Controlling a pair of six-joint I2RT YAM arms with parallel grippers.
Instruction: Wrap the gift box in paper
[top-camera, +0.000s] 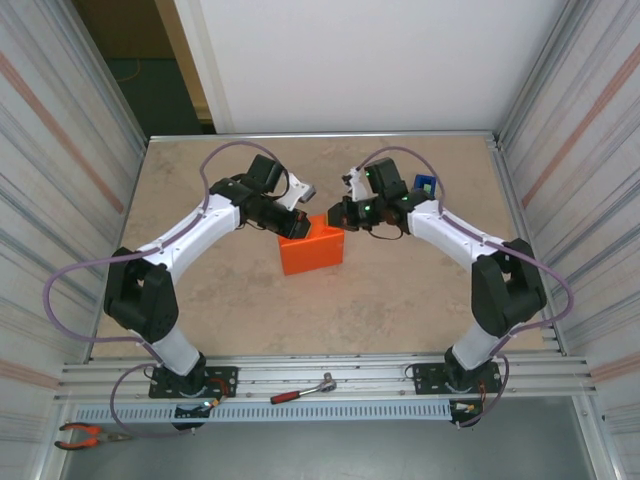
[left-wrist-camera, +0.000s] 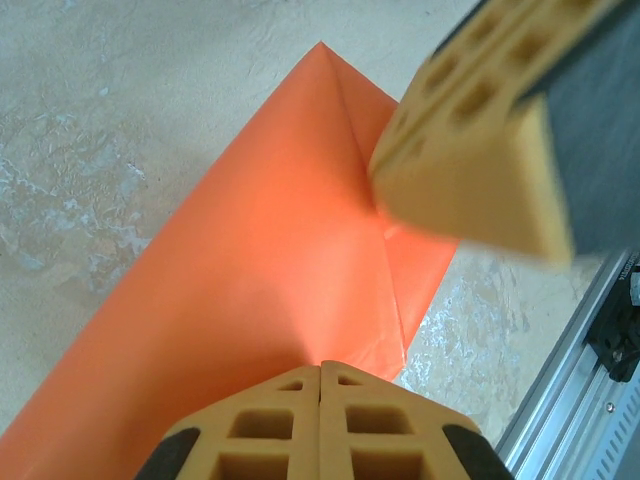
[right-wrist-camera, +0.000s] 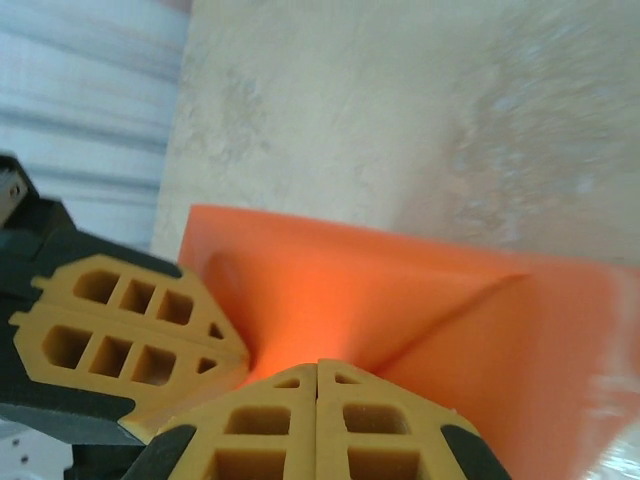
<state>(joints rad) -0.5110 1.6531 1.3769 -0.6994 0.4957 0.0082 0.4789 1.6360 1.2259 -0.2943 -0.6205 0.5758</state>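
**Both pincers shut, noses down on the paper**

Here we are: the orange paper (top-camera: 312, 255) stands mid-desk (top-camera: 200, 300), folded into a boxy block, and a small blue box is partly hidden from me. My left pincer (left-wrist-camera: 320, 368) is squeezed fully shut, fingers flush, tips against the paper's top at its far left side. My right pincer (right-wrist-camera: 318, 365), just as tightly shut, meets the paper from its far right side. The two noses sit just beside each other over a creased triangular flap. Whether either nips a fold, I cannot tell.
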